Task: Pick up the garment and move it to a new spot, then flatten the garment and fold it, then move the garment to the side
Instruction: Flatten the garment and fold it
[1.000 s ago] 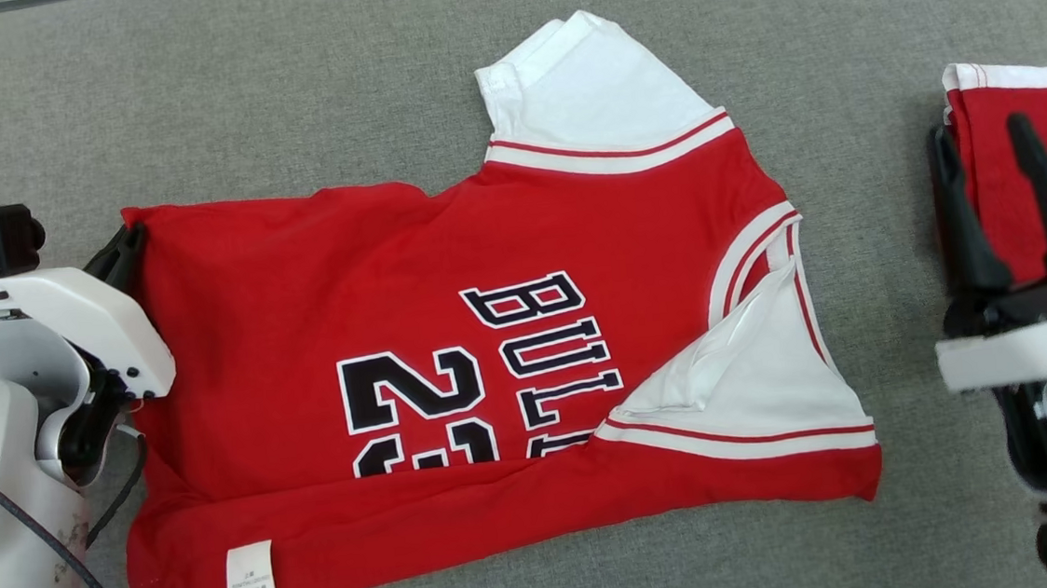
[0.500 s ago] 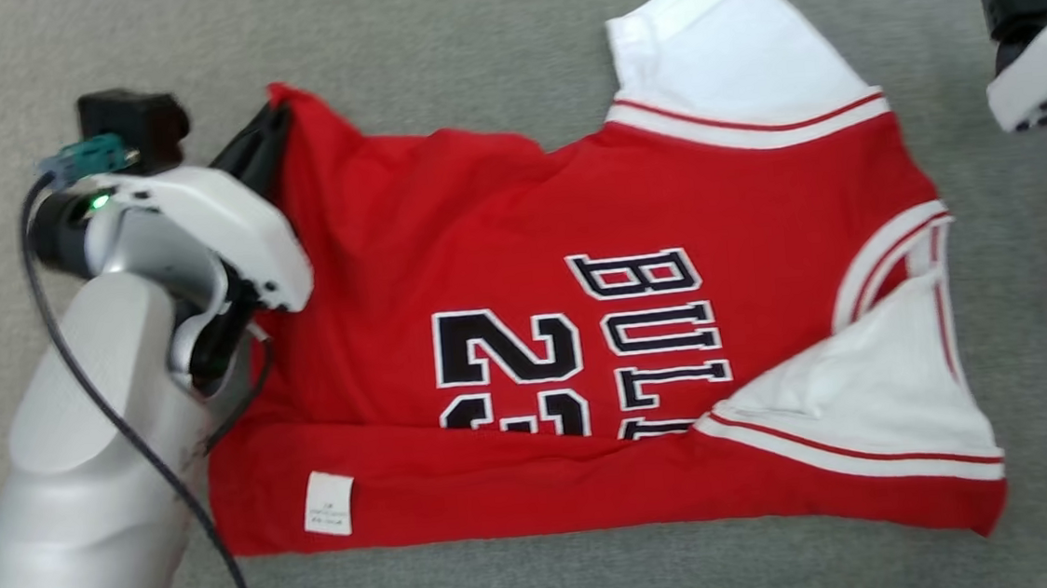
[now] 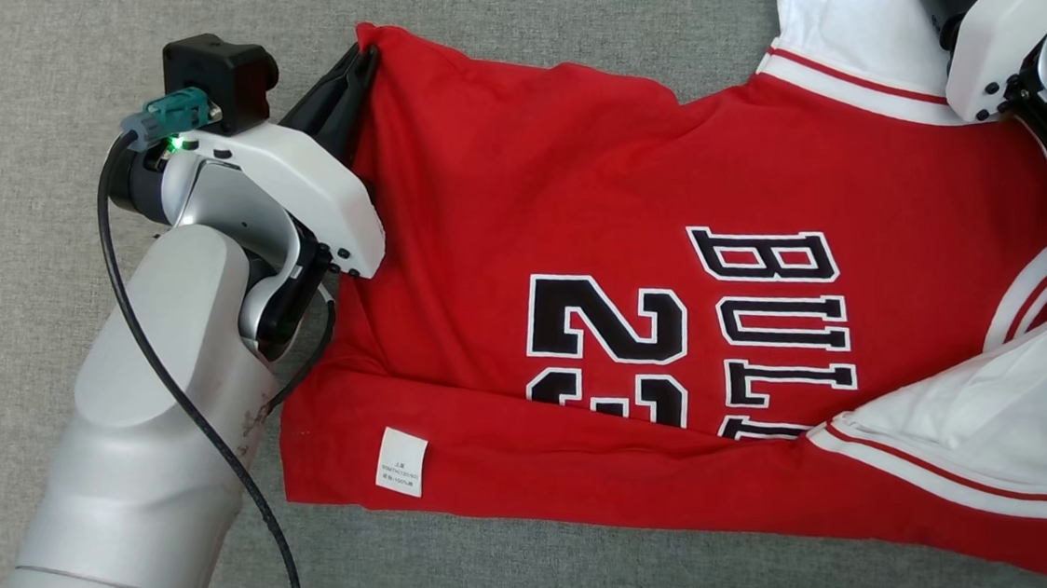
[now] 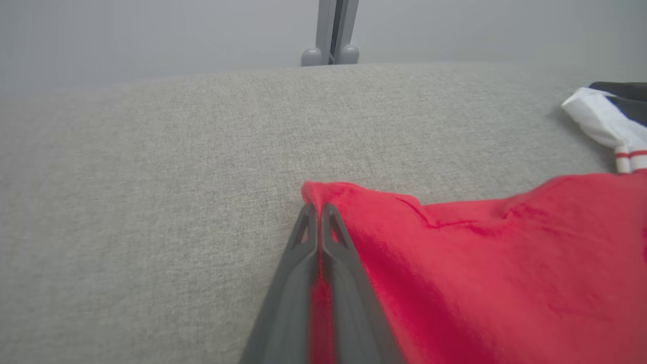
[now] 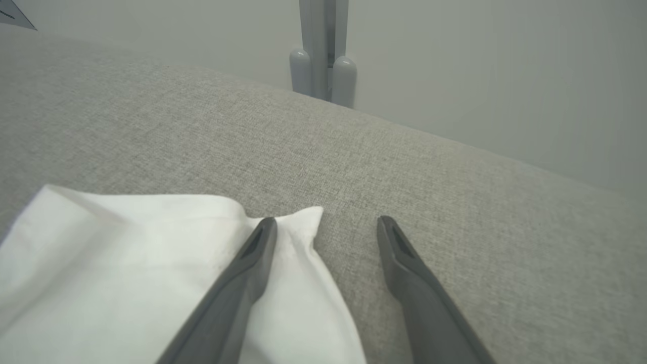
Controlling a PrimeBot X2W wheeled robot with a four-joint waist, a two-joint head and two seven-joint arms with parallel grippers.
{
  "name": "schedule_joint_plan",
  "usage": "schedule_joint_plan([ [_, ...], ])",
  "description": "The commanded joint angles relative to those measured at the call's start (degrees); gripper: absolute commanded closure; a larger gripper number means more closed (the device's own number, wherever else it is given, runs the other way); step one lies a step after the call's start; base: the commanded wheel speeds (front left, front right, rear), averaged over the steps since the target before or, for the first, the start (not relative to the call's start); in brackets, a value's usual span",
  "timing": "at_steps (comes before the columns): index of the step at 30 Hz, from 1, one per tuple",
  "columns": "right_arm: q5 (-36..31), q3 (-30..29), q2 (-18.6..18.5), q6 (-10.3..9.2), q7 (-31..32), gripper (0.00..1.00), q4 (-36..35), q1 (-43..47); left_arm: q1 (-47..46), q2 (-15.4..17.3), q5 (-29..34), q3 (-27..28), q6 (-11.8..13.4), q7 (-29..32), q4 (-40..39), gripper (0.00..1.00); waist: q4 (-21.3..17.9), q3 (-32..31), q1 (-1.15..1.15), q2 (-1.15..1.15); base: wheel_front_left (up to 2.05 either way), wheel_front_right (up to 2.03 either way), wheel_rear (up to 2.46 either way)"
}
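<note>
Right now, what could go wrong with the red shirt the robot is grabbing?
1. The left gripper pinches just the corner tip of the red jersey; a hard pull might slip it free.
2. The right gripper is open, one finger over the white sleeve, one over bare grey surface; closing may catch only the sleeve's edge.
3. Pulling from one corner alone could bunch the folded-over strip.

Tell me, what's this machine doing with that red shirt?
A two-armed robot is working on a red and white basketball jersey with black lettering, spread on a grey fabric surface. Its left gripper is shut on one red corner of the jersey. Its right gripper is open at the edge of a white sleeve, one finger over the cloth, gripping nothing. The jersey's near edge is already folded over.
</note>
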Motion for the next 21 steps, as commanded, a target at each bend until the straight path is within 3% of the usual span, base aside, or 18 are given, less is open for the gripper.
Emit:
schedule_joint_plan([
  [1,1.31,1.77,-0.61,0.0,0.35,0.04,0.88,-0.01,-1.42,0.09,-0.31,-0.05,-0.21,-0.53,0.38,1.0,0.08,0.08,0.0,0.0,0.0,0.0,0.0],
  [2,2.3,2.91,-0.64,0.0,0.32,0.52,1.19,0.08,-1.55,0.17,-0.49,-0.11,-0.24,-0.68,0.69,1.0,0.0,0.02,0.0,0.0,0.0,0.0,0.0],
  [3,3.21,3.85,-0.87,0.0,0.21,0.67,1.41,0.01,-1.6,0.27,-0.57,-0.17,-0.28,-0.82,0.99,1.0,-0.07,-0.02,0.0,0.0,0.0,0.0,0.0],
  [4,4.18,4.71,-1.18,0.0,-0.09,1.0,1.54,-0.07,-1.5,0.34,-0.7,-0.12,-0.29,-1.05,1.26,1.0,-0.17,-0.08,0.0,0.0,0.0,0.0,0.0],
  [13,12.36,7.59,-4.18,0.0,-7.85,1.0,-3.37,-0.73,0.89,2.39,-2.19,1.59,0.31,-3.61,0.87,1.0,-1.84,-1.61,0.0,0.0,0.0,0.0,0.0],
  [21,19.25,8.07,-10.49,0.0,-12.95,1.0,-18.15,7.71,11.35,6.56,-5.16,4.5,2.82,-3.54,-9.9,1.0,-4.32,-4.81,0.0,0.0,0.0,0.0,0.0],
])
